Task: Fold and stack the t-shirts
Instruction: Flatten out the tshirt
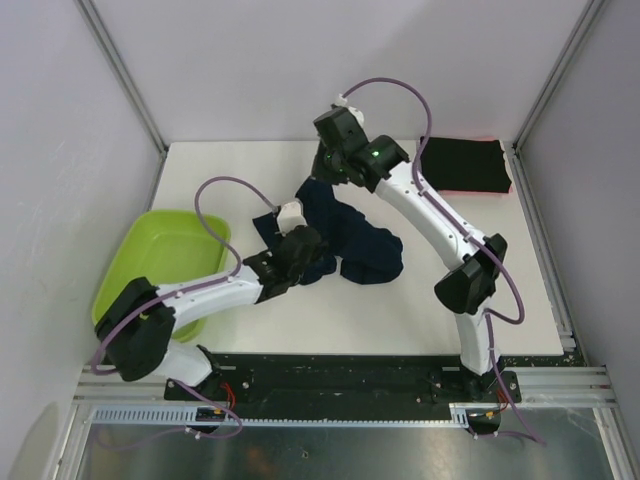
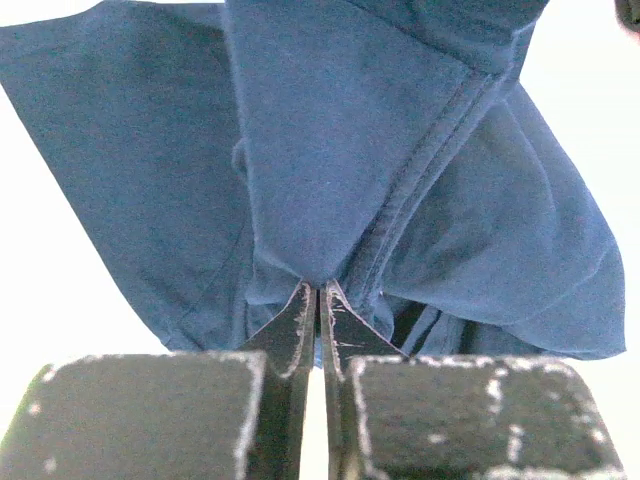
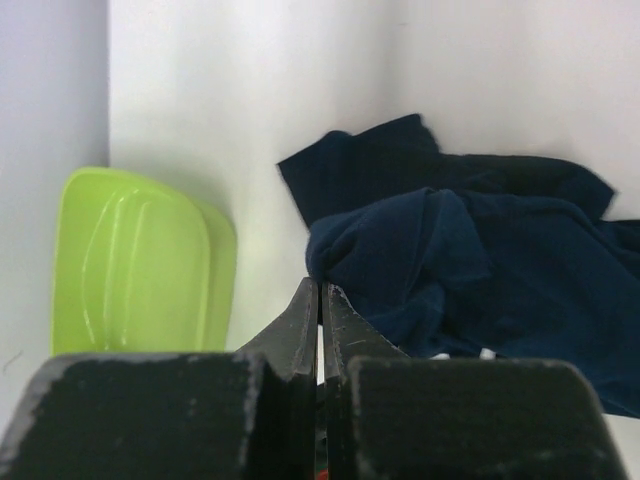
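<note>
Far to the left of the navy t-shirt (image 1: 365,250), a lime-green tub (image 1: 160,265) sits at the left edge of the white counter (image 1: 420,310), its hollow facing up. Between the tub and the shirt the left arm reaches in low across the counter. The left tool (image 2: 318,292) is clenched on the shirt's near-left part. In the left wrist view its two fingers are pressed together, with a bunch of blue cloth and a stitched seam gathered right at the tips.

The navy t-shirt lies crumpled at the middle of the counter, not flat. A dark heap spreads to the right of the left tool, and a narrow peak of cloth runs up toward the far side. At the top of that peak, over the shirt's far-left end, the right tool (image 3: 319,288) points down. In the right wrist view its fingers are closed tight against each other with a fold of navy cloth meeting their tips, so it is grasping the shirt too.

Well to the right of the navy t-shirt and farther back, a black t-shirt (image 1: 463,165) lies folded into a flat rectangle in the counter's far right corner, apart from both tools — a red-pink edge (image 1: 470,191) shows beneath its near side.
</note>
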`<state>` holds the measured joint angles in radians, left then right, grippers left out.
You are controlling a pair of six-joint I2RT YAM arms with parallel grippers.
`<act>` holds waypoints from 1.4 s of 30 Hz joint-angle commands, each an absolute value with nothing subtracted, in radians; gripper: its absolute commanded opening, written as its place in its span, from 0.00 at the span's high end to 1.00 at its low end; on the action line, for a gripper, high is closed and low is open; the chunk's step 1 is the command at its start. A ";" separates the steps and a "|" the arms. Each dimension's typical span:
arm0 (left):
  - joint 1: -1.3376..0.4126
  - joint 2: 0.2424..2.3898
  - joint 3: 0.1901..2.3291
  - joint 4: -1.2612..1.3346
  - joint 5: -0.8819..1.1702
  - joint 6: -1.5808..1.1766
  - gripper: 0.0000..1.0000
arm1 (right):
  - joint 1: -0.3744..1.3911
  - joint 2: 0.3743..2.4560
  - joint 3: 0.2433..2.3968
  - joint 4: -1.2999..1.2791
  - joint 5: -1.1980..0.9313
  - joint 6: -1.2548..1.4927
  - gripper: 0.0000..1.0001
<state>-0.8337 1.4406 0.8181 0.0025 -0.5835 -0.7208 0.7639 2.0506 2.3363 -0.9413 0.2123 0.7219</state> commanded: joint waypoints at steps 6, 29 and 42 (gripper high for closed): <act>-0.770 1.272 0.788 -0.060 -0.610 -0.700 1.00 | 0.672 1.812 2.081 -0.878 0.246 0.688 1.00; -0.589 1.006 0.767 -0.174 -0.417 -0.698 1.00 | 1.072 1.402 1.240 -0.561 0.214 0.631 0.32; -0.563 0.773 0.744 -0.351 -0.525 -0.687 1.00 | 0.517 1.367 1.084 -0.498 0.234 0.648 0.38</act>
